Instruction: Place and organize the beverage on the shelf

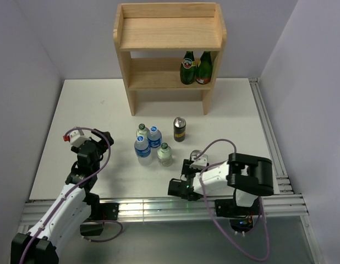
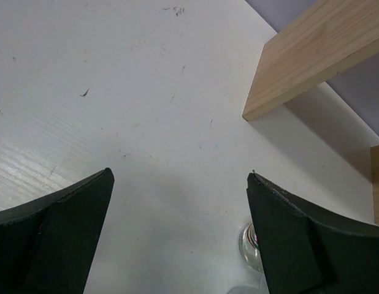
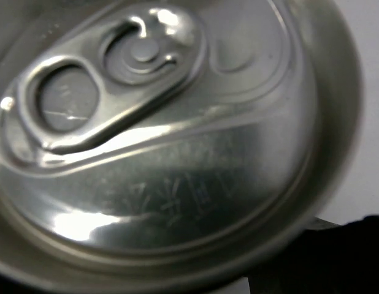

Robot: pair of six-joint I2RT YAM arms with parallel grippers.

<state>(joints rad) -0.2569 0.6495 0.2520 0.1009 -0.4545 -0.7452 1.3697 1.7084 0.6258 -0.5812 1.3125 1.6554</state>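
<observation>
Your right tool [image 1: 193, 164] sits so close over the can [image 3: 171, 147] that its lid fills the wrist view and I cannot tell whether its jaws grip it, so lifting on a shallow hold could topple it into the green-capped bottle [image 1: 164, 155] to the tool's left, while your left tool [image 2: 180, 174] hangs open.

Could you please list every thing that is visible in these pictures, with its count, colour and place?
shelf: one, light wood, far side of the table.
green glass bottles: two, dark green with red labels, lower tier, right end.
cans: two, silver tops; one dark with a yellow band, before the shelf; one at the right arm's end.
water bottles: two, clear with blue labels, table middle.
green-capped bottles: two, clear, same cluster.
table: one, white.
left arm: white and black, near left; jaws open, empty.
right arm: white and black, near right; jaws unclear.
</observation>
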